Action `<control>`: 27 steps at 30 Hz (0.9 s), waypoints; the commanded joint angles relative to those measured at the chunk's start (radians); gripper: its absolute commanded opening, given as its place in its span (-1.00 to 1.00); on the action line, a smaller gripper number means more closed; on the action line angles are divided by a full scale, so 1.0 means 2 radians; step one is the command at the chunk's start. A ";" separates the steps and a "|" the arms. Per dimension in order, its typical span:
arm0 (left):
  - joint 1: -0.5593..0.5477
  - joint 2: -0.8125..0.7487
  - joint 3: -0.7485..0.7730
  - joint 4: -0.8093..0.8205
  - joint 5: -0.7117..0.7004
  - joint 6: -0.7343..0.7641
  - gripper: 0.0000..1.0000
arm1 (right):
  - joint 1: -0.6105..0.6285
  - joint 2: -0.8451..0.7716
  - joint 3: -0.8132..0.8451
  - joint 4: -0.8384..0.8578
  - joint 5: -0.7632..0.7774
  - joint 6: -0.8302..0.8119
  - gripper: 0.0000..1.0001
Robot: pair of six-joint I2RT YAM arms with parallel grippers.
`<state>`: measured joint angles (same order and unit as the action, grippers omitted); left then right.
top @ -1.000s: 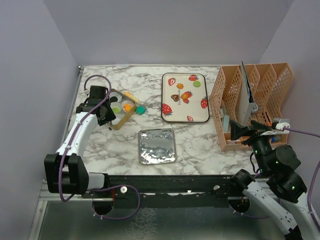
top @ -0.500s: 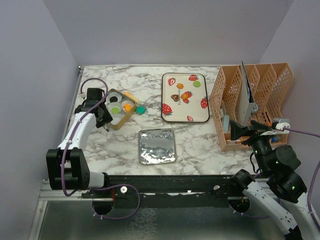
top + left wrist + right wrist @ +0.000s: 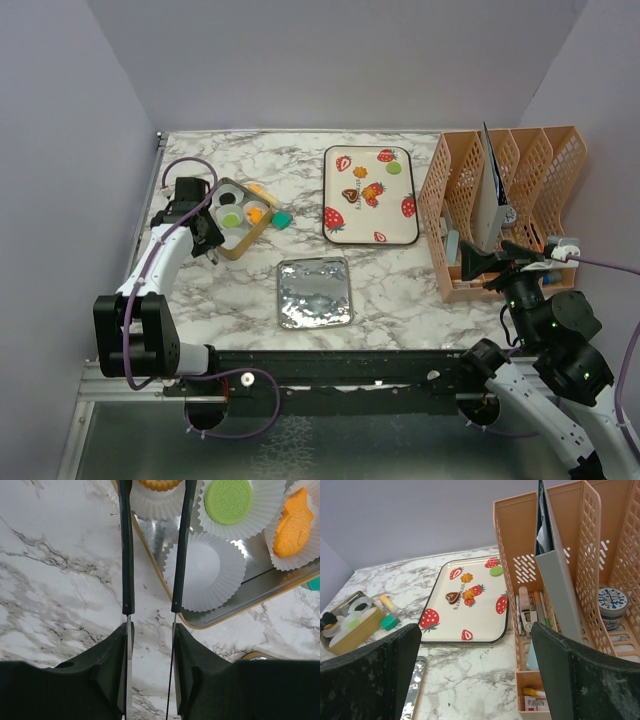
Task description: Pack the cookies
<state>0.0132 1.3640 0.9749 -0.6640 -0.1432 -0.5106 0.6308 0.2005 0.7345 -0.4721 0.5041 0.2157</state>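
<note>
A gold-rimmed tin [image 3: 243,240] holds white paper cups with cookies: a green round one [image 3: 229,500], an orange fish [image 3: 295,525] and a tan one [image 3: 159,484]. One cup [image 3: 205,570] is empty. My left gripper [image 3: 155,510] grips a pair of thin black-tipped tongs, their arms apart astride the tin's near-left rim [image 3: 150,555]. In the top view the left gripper [image 3: 207,240] sits at that corner. More cookies lie on the strawberry tray [image 3: 335,235]: a brown heart [image 3: 452,597], two orange ones [image 3: 466,578] and a green one [image 3: 495,571]. My right gripper [image 3: 470,680] hangs wide open, far right.
A foil lid [image 3: 314,292] lies on the marble in front of the tray. A teal block [image 3: 282,219] and a yellow piece [image 3: 258,189] sit beside the tin. A peach desk organiser [image 3: 500,200] with a grey folder stands at the right.
My left arm has shifted slightly left, drawing its fingers back from over the tin to its near-left corner. The right arm has not moved.
</note>
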 commanded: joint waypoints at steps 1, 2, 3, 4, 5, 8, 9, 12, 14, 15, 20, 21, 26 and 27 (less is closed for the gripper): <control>0.003 0.003 0.003 0.013 -0.015 0.008 -0.30 | 0.000 -0.007 -0.006 0.004 -0.007 -0.007 1.00; 0.003 0.004 0.003 0.014 -0.015 0.008 -0.29 | 0.000 -0.007 -0.006 0.004 -0.007 -0.007 1.00; 0.003 0.004 0.003 0.014 -0.016 0.008 -0.29 | 0.000 -0.007 -0.006 0.004 -0.007 -0.007 1.00; 0.003 0.005 0.004 0.015 -0.017 0.008 -0.29 | 0.000 -0.008 -0.006 0.004 -0.007 -0.007 1.00; 0.003 0.006 0.004 0.017 -0.018 0.008 -0.29 | 0.000 -0.008 -0.006 0.004 -0.007 -0.007 1.00; 0.003 0.008 0.006 0.021 -0.019 0.005 -0.28 | 0.000 -0.009 -0.006 0.004 -0.007 -0.007 1.00; 0.003 0.009 0.006 0.024 -0.018 0.005 -0.27 | 0.000 -0.009 -0.006 0.004 -0.007 -0.006 1.00; 0.003 0.011 0.007 0.028 -0.017 0.003 -0.22 | 0.000 -0.009 -0.006 0.003 -0.007 -0.007 1.00; 0.003 0.012 0.008 0.029 -0.016 0.003 -0.22 | 0.000 -0.010 -0.006 0.003 -0.007 -0.006 1.00; 0.003 0.013 0.008 0.031 -0.016 0.003 -0.21 | 0.000 -0.010 -0.006 0.004 -0.007 -0.006 1.00; 0.003 0.018 0.011 0.033 -0.015 0.003 -0.14 | 0.000 -0.011 -0.006 0.003 -0.006 -0.006 1.00; 0.003 0.018 0.011 0.033 -0.015 0.003 -0.13 | 0.000 -0.011 -0.006 0.003 -0.006 -0.006 1.00; 0.003 0.014 0.011 0.032 -0.015 0.004 -0.10 | 0.000 -0.011 -0.006 0.003 -0.006 -0.006 1.00; 0.003 0.013 0.011 0.033 -0.014 0.005 -0.08 | 0.000 -0.010 -0.006 0.003 -0.006 -0.006 1.00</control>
<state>0.0132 1.3964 0.9749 -0.6247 -0.1497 -0.5076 0.6308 0.1928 0.7334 -0.4721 0.5041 0.2157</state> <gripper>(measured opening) 0.448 0.998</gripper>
